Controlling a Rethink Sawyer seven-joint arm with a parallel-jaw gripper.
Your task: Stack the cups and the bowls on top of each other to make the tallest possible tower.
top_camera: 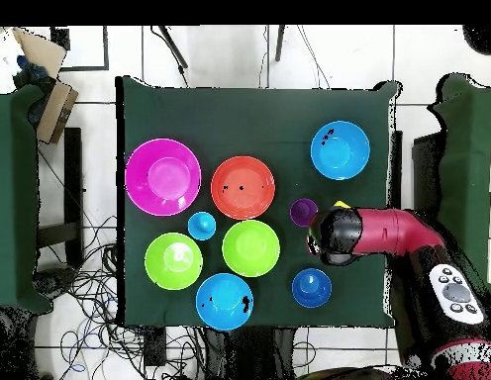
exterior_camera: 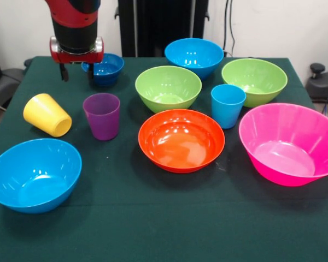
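The gripper (exterior_camera: 76, 72) hangs with its two dark fingertips spread and empty, above the cloth beside the small dark blue plastic bowl (exterior_camera: 104, 69). Only the front view shows the yellow plastic tumbler (exterior_camera: 47, 114) lying on its side; overhead, the red and black arm (top_camera: 383, 234) hides it. Near to far: one light blue bowl (exterior_camera: 34, 174), one orange bowl (exterior_camera: 181, 140), one large pink bowl (exterior_camera: 291, 143), three cups including ribbed purple (exterior_camera: 102, 115) and light blue (exterior_camera: 227, 105), two lime green bowls (exterior_camera: 168, 87), another light blue bowl.

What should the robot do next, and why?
Probably lower the gripper onto the small dark blue bowl right beside it and grab its rim. Nothing is stacked yet, the open fingers hold nothing, and that bowl is closest.
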